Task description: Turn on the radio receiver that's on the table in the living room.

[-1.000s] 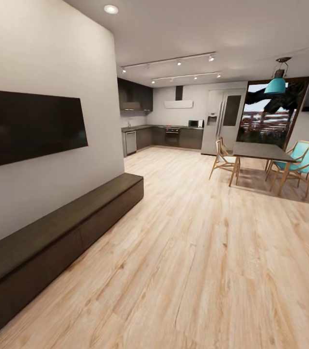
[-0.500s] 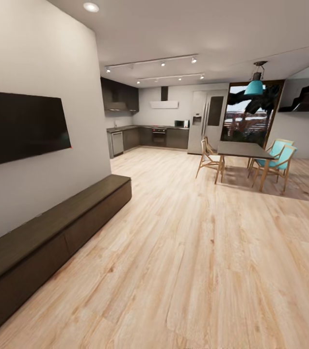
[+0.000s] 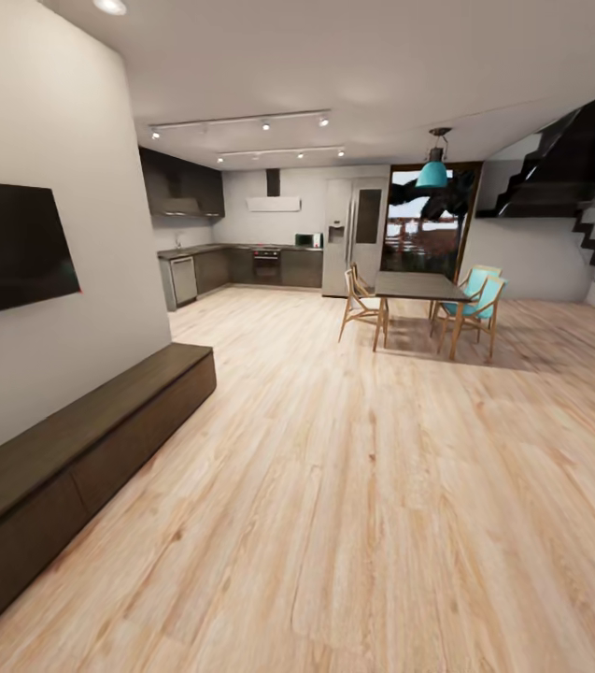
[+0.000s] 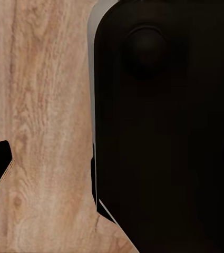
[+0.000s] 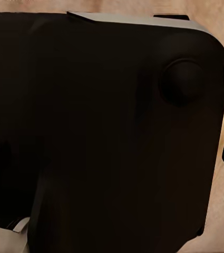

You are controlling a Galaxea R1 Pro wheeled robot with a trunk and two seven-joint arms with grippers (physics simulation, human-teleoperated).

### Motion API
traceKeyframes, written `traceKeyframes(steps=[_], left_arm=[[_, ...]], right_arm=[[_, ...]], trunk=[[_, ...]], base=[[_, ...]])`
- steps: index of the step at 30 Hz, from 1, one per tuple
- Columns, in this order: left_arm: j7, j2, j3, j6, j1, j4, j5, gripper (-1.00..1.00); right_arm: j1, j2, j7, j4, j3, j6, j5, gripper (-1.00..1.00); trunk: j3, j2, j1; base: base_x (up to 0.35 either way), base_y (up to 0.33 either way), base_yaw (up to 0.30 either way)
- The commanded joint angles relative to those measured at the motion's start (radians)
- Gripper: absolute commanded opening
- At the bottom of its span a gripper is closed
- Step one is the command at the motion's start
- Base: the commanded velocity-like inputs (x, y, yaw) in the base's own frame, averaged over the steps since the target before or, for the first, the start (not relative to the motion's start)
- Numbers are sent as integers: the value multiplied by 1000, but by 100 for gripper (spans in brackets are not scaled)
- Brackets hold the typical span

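Beyond the wood floor (image 3: 362, 486): an open kitchen-dining area, seen from the head view
Dining table (image 3: 420, 285): dark top on pale wooden legs, standing on the wood floor toward the far end of the room
Chairs: a pale wooden chair (image 3: 362, 305) on the side of the dining table nearer the kitchen; two turquoise chairs (image 3: 476, 305) on its opposite side
Pendant lamp (image 3: 432, 172): turquoise shade, hanging directly above the dining table
Kitchen units (image 3: 241, 266): dark cabinets behind the dining table, along the back wall and turning a corner, with an oven set in them
Fridge (image 3: 353, 234): tall, pale, just behind the dining table, between the kitchen units and a large window (image 3: 423, 234)
Staircase (image 3: 568, 178): dark steps, well apart from the dining table, on its side away from the kitchen
Low cabinet (image 3: 73, 449): long and dark, much nearer the camera than the dining table, set against a white wall
Television (image 3: 12, 245): black screen on that wall, above the low cabinet
Radio receiver and its table: cannot tell where they are from these views
Left wrist view: a large black rounded body (image 4: 164, 126) of the robot over floorboards
Right wrist view: a similar black body (image 5: 101, 126) with floor at the edges
Left gripper, right gripper: cannot tell whether the fingers are apart or together
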Motion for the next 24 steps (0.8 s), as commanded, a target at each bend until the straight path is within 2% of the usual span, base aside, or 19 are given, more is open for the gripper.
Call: traceKeyframes(steps=[1,16,24], left_arm=[[0,-1,0,0,0,0,0,100],[0,-2,0,0,0,0,0,100],[0,-2,0,0,0,0,0,100]], right_arm=[[0,0,0,0,-1,0,0,100],[0,0,0,0,-2,0,0,100],[0,0,0,0,-1,0,0,100]], trunk=[[0,0,0],[6,0,0],[7,0,0]], base=[[0,0,-288],[0,0,-285],[0,0,-71]])
